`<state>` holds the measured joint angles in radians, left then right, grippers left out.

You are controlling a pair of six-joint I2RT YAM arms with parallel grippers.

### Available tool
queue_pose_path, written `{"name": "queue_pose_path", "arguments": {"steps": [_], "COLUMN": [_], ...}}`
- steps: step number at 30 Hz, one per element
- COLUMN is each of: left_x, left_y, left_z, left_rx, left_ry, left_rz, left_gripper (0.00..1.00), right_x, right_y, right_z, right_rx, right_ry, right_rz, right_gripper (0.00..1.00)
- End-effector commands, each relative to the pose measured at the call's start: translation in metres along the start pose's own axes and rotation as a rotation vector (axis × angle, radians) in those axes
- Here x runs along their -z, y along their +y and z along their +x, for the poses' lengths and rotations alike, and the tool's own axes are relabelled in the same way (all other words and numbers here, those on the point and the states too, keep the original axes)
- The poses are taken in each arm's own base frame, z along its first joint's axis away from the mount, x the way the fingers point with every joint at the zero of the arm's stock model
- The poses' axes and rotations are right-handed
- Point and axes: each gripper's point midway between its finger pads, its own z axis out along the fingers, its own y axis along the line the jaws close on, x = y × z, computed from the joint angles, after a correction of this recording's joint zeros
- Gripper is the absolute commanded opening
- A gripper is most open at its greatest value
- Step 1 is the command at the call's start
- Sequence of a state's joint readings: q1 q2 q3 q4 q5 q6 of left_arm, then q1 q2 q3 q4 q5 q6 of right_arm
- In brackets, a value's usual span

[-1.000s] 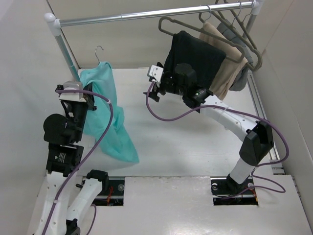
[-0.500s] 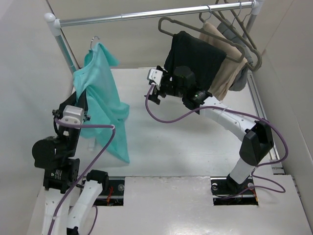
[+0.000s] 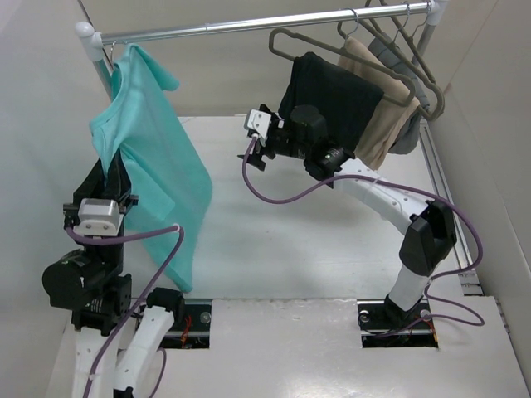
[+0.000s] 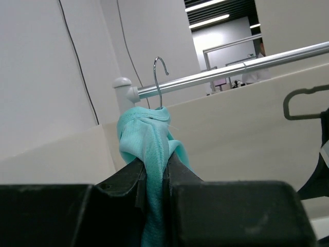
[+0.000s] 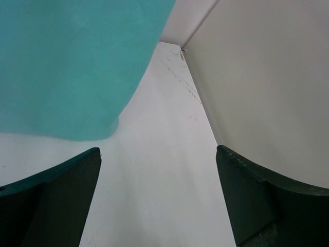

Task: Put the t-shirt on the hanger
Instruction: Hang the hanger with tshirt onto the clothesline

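Grips light, limp teal t-shirt (image 3: 153, 174) at bunched neck under hanger hook (image 4: 160, 77) with closed left pincer (image 4: 154, 176); shows right pincer (image 5: 159, 200) open, empty; likely slips if held lower.

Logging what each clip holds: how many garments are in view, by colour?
Teal t-shirt: 1
Black garment: 1
Tan garment: 1
Grey garment: 1
Total: 4
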<state>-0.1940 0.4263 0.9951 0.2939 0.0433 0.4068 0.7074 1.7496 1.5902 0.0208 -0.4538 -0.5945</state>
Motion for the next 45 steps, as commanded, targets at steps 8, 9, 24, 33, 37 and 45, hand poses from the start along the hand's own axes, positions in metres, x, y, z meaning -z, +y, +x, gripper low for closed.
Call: {"name": "queue_pose_path", "arguments": {"steps": [8, 9, 24, 33, 37, 45], "left_x": [-0.043, -0.046, -0.025, 0.013, 0.043, 0.141], "left_y": [0.019, 0.018, -0.019, -0.032, -0.038, -0.101], "left_z": [-0.009, -0.006, 0.073, 0.085, 0.096, 0.178], "left_rx": [0.072, 0.083, 0.159, -0.009, -0.103, -0.28], "left_ry": [-0.046, -0.044, 0.244, 0.251, 0.256, 0.496], "left_rz": [-0.121, -0.12, -0.014, 0.101, 0.158, 0.617], "left_gripper": [0.0, 0.0, 0.37, 0.99, 0.99, 0.99], "right_x": [0.001, 0.001, 0.014, 0.023, 0.035, 0.085], "right_y": [-0.008, -0.007, -0.003, 0.0, -0.007, -0.017], "right_z": [-0.042, -0.037, -0.018, -0.001, 0.014, 0.099], "right_rx": [0.054, 0.049, 0.039, 0.022, 0.008, -0.095], "right_ry": [-0.106, -0.093, -0.05, -0.017, 0.017, 0.296], "right_rz": [0.012, 0.015, 0.02, 0.02, 0.038, 0.104], "right_gripper": [0.97, 0.97, 0.97, 1.0, 1.0, 1.0]}}
